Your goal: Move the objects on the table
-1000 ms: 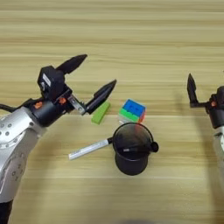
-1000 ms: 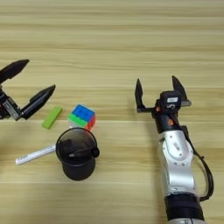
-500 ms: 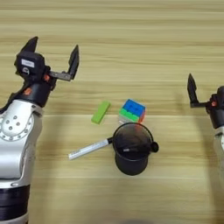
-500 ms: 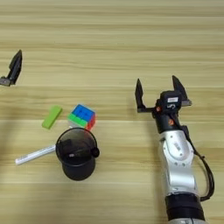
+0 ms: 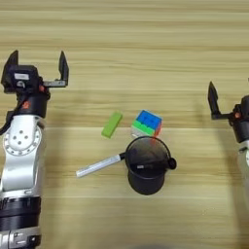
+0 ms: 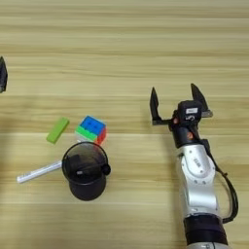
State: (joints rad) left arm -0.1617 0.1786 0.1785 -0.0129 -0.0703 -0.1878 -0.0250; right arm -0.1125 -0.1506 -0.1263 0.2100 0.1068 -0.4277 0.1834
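Jaws, left eye view: left gripper (image 5: 38,66) spread wide, empty, well left of green block (image 5: 112,124).
Objects: cube (image 5: 147,123) touching mesh cup (image 5: 146,165); marker (image 5: 99,165) beside it.
Jaws, right eye view: right gripper (image 6: 178,105) spread, empty.
Progress: black pen (image 6: 88,169) appears inside cup; block, cube, marker remain loose on table (image 6: 126,48).

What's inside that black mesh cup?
A black pen lies in the black mesh cup, one end poking over the rim. The cup's bottom is too dark to show anything more. The white marker lies outside, its tip reaching the cup's wall.

Right gripper (image 6: 177,99), jaws apart, well right of the puzzle cube (image 6: 92,130).
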